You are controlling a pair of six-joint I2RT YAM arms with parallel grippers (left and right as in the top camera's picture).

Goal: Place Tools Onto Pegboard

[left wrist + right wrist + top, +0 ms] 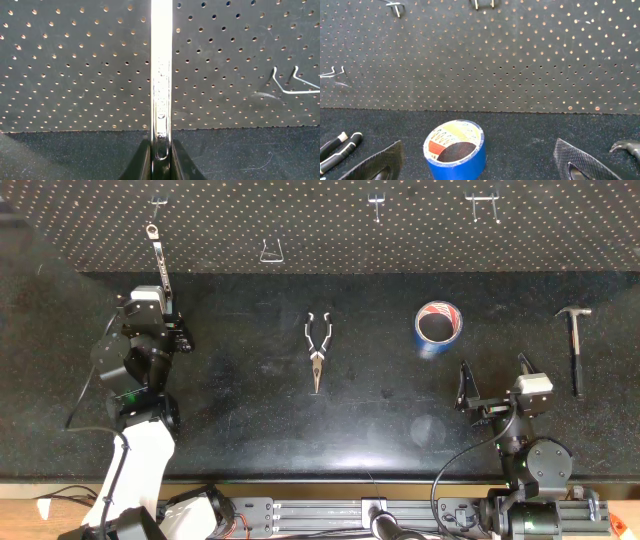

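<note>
Left gripper (161, 150): fingers closed on the lower shank of a combination wrench (161, 75), held upright in front of the pegboard (320, 230).
Wrench head: in the top view the ring end sits just below the leftmost hook (157, 198), not on it; can't tell if it touches the board.
Right gripper (493, 370): jaws spread wide, holding nothing, low over the table (250, 400) just in front of the tape roll (438, 326).
Tape roll: blue, standing on end with its core opening up, on the table near the board.
Pliers (318, 348): lying flat mid-table, handles toward the board.
Hammer (575, 345): lying flat at far right, head toward the board.
Other hooks: triangular loop (271, 252), single hook (376, 200), double hook (483, 198).
</note>
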